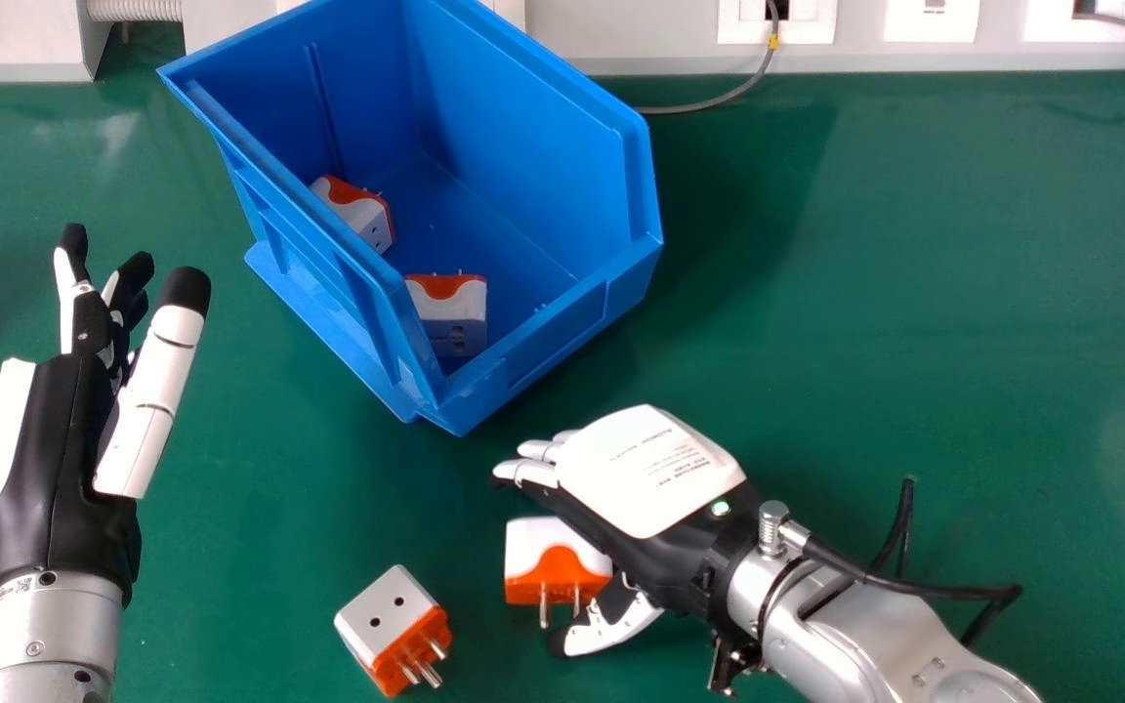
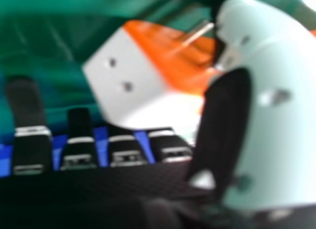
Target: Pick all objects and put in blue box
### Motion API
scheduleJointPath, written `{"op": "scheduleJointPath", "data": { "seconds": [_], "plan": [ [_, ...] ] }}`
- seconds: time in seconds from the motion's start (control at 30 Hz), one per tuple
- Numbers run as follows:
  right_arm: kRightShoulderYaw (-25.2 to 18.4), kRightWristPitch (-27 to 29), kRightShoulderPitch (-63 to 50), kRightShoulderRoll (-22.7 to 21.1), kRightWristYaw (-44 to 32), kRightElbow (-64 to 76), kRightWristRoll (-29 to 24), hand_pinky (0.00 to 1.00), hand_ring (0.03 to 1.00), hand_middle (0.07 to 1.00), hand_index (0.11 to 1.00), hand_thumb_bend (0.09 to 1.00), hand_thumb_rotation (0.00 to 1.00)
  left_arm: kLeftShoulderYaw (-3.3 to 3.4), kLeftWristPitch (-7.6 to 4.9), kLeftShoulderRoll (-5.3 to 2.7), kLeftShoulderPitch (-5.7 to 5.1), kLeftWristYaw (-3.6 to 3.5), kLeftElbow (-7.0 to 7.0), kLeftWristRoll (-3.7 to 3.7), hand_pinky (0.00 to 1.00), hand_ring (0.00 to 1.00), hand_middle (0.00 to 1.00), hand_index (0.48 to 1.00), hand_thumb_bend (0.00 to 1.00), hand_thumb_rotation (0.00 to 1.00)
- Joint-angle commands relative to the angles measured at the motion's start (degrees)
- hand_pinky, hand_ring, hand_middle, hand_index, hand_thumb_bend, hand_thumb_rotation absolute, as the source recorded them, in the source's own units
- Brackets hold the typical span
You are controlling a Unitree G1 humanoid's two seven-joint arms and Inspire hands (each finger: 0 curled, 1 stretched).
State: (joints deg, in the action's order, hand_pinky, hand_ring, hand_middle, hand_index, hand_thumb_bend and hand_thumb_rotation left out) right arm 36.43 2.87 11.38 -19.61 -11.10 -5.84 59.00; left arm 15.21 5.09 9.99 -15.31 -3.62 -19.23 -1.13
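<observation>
1. Right hand's fingers (image 1: 535,473): extended, not curled. Thumb (image 1: 606,635) set apart from them, beside the pins. A spread that suits coming over a blocky thing before closing.
2. Right hand (image 1: 650,474): back up, palm side toward the work, slanting in over the adapter (image 1: 535,547). That one sits in the gap between thumb and fingers, in both views. Contact: can't tell. No grip yet, I judge.
3. Same adapter: on the bench (image 1: 914,293), white body, orange end and pins toward the near edge. Thumb is on the pin side, so a squeeze may catch pins rather than flat body; might twist or slip.
4. Second adapter (image 1: 387,610): just to the left, turned askew, holed face up, pins toward the near right corner. Likely the one after.
5. Blue box (image 1: 562,327): toward the bench's far edge, left of middle, its low front angled at the right arm. Handy: short carry, little wall to clear.
6. Inside it: one adapter (image 1: 357,210) by the left wall, another (image 1: 448,308) near the front corner. Two in, two out; about half done.
7. Left hand (image 1: 64,420): raised over the bench's left side, fingers loosely straight, holding nothing. Well away from the pick, leaving it room.
</observation>
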Motion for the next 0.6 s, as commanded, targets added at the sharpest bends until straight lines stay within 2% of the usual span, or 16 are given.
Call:
{"op": "scheduleJointPath", "data": {
  "seconds": [0.0, 0.17, 0.23, 0.27, 0.3, 0.33, 0.37, 0.43, 0.47, 0.53, 0.57],
  "plan": [
    [1.16, -1.13, -0.74, -1.21, -2.79, -1.57, 1.15, 0.78, 0.863, 0.881, 0.846, 0.45, 0.25, 0.67, 0.02, 0.65, 0.89, 0.13, -1.41, -0.39, 0.92, 0.98, 0.96, 0.965, 0.71, 0.85],
    [1.53, -1.42, -0.39, -1.32, -3.29, -1.39, 1.03, 0.76, 0.852, 0.871, 0.834, 0.434, 0.22, 0.77, 0.49, 0.66, 1.03, 0.14, -1.61, -0.36, 0.91, 0.98, 0.96, 0.963, 0.71, 0.85],
    [0.99, -1.33, -0.82, -1.12, -2.37, -1.04, 0.23, 0.69, 0.77, 0.799, 0.787, 0.435, 0.16, 0.73, 0.71, 0.59, 1.04, 0.15, -1.79, -0.34, 0.91, 0.98, 0.96, 0.962, 0.71, 0.85],
    [0.68, -1.19, -1.09, -1.03, -1.7, -0.88, -0.27, 0.69, 0.77, 0.799, 0.787, 0.435, 0.16, 0.72, 0.86, 0.54, 1.03, 0.16, -1.91, -0.36, 0.91, 0.98, 0.96, 0.962, 0.71, 0.85],
    [0.48, -1.01, -1.25, -0.97, -0.84, -0.89, -0.58, 0.61, 0.668, 0.716, 0.73, 0.449, 0.13, 0.76, 1.02, 0.53, 1.02, 0.12, -2.06, -0.42, 0.91, 0.98, 0.96, 0.962, 0.71, 0.85],
    [0.28, -0.74, -1.26, -0.93, -0.21, -1.06, -1.01, 0.61, 0.668, 0.716, 0.73, 0.449, 0.13, 0.81, 1.16, 0.51, 1.03, 0.09, -2.16, -0.53, 0.91, 0.98, 0.96, 0.962, 0.71, 0.85],
    [0.04, -0.4, -1.17, -0.86, 0.05, -1.24, -1.76, 0.53, 0.608, 0.659, 0.69, 0.461, 0.1, 0.88, 1.32, 0.51, 1.01, 0.03, -2.32, -0.66, 0.91, 0.98, 0.96, 0.962, 0.71, 0.85],
    [-0.3, 0.06, -0.98, -0.76, 0.07, -1.5, -3.0, 0.53, 0.608, 0.659, 0.69, 0.461, 0.1, 1.03, 1.46, 0.55, 1.09, -0.06, -2.27, -0.79, 0.91, 0.98, 0.96, 0.962, 0.71, 0.85],
    [-0.23, 0.28, -0.84, -0.83, 0.41, -1.67, -3.07, 0.46, 0.559, 0.613, 0.658, 0.47, 0.08, 1.06, 1.53, 0.56, 1.07, -0.07, -2.35, -0.77, 0.91, 0.98, 0.96, 0.961, 0.71, 0.85],
    [-0.08, 0.58, -0.61, -0.92, 1.26, -2.07, -2.99, 0.46, 0.559, 0.613, 0.658, 0.47, 0.08, 1.06, 1.68, 0.52, 0.98, -0.04, -2.65, -0.7, 0.91, 0.98, 0.96, 0.961, 0.71, 0.85],
    [-0.21, 0.74, -0.6, -0.77, 1.76, -2.44, -3.35, 0.4, 0.528, 0.588, 0.623, 0.479, 0.07, 1.09, 1.72, 0.49, 0.96, -0.03, -2.71, -0.71, 0.91, 0.98, 0.96, 0.961, 0.71, 0.85]
  ]
}}
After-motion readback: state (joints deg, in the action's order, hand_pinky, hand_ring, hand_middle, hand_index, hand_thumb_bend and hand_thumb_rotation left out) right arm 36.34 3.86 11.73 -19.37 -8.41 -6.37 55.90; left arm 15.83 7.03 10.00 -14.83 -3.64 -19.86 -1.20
